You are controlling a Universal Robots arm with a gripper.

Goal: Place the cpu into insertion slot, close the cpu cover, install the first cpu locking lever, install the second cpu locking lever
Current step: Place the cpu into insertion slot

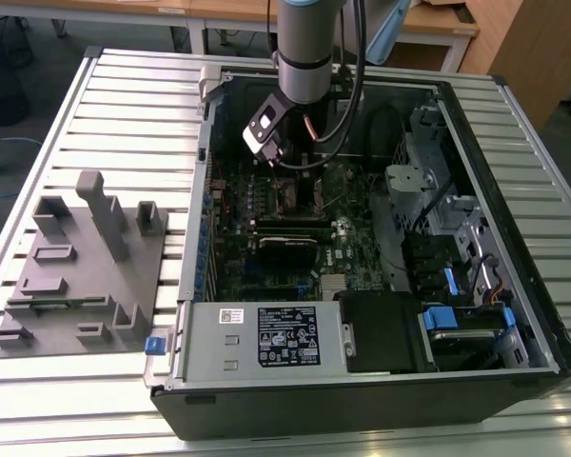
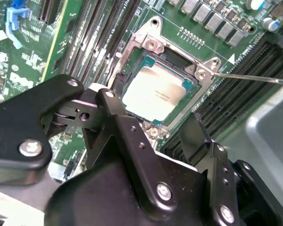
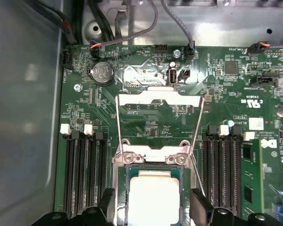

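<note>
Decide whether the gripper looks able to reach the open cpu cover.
Probably yes: the gripper straddles the seated cpu with its jaws open, and the cpu cover stands open just beyond the socket, with nothing between them.

My exterior view looks down from high and well back on the open case (image 1: 362, 409) on the bench (image 1: 133, 105). Both wrist views sit close above the cpu (image 2: 155, 92) (image 3: 153, 195), the first straight down, the second slanted.
</note>
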